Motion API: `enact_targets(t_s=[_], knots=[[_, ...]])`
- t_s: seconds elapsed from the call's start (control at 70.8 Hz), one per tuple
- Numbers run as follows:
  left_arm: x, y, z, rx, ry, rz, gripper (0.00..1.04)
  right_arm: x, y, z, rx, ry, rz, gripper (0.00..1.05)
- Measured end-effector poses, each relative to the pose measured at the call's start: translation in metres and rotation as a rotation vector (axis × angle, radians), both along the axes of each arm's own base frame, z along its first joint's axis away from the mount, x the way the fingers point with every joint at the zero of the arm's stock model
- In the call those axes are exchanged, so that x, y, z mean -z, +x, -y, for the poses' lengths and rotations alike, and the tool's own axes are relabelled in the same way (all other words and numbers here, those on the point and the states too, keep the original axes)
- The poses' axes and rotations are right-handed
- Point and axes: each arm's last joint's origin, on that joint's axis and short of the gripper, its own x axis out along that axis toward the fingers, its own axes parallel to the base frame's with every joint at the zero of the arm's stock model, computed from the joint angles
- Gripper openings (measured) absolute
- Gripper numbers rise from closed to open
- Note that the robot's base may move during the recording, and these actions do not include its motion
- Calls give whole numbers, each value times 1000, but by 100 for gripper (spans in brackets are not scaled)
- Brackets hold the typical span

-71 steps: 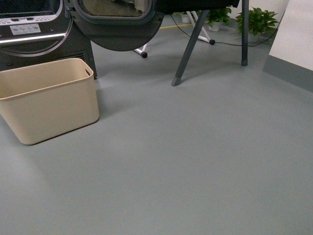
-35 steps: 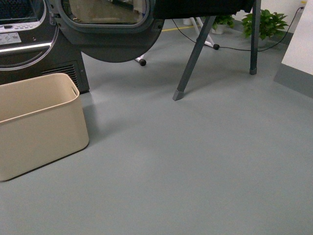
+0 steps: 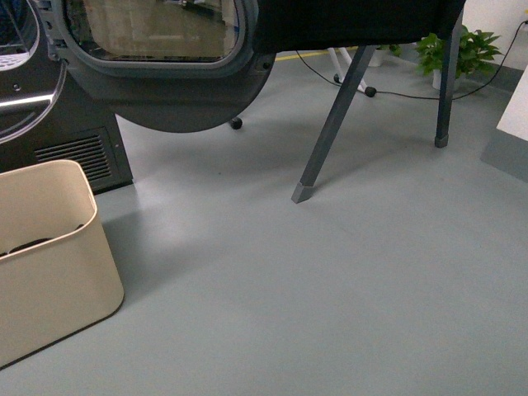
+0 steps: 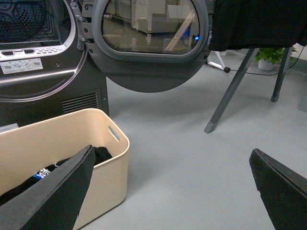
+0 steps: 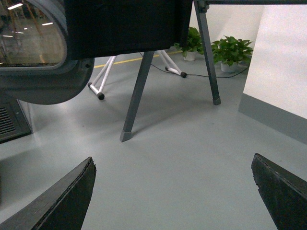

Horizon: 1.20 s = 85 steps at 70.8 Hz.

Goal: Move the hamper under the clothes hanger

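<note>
The beige hamper stands on the grey floor at the near left, in front of the dryer; dark clothes lie inside it. In the left wrist view the hamper shows its slot handle. The clothes hanger's slanted dark grey leg comes down at mid floor, well to the right of the hamper, with black cloth draped over its top. The same leg shows in the right wrist view. My left gripper is open above the floor beside the hamper. My right gripper is open over bare floor.
A dark dryer with its round door swung open stands behind the hamper. A white-legged stand with black feet, a black cable and potted plants are beyond the hanger. A wall runs along the right.
The front view has moved forward: the hamper has slid toward the lower left of the picture and the hanger's leg and dryer door now look nearer.
</note>
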Motion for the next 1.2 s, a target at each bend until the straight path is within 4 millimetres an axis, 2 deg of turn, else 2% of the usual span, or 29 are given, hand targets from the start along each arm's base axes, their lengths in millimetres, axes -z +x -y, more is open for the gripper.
enact_targets(t_s=[1.201], knots=[[0, 0, 0, 0, 0, -1, 98, 0, 0, 0, 0, 0, -1, 97]])
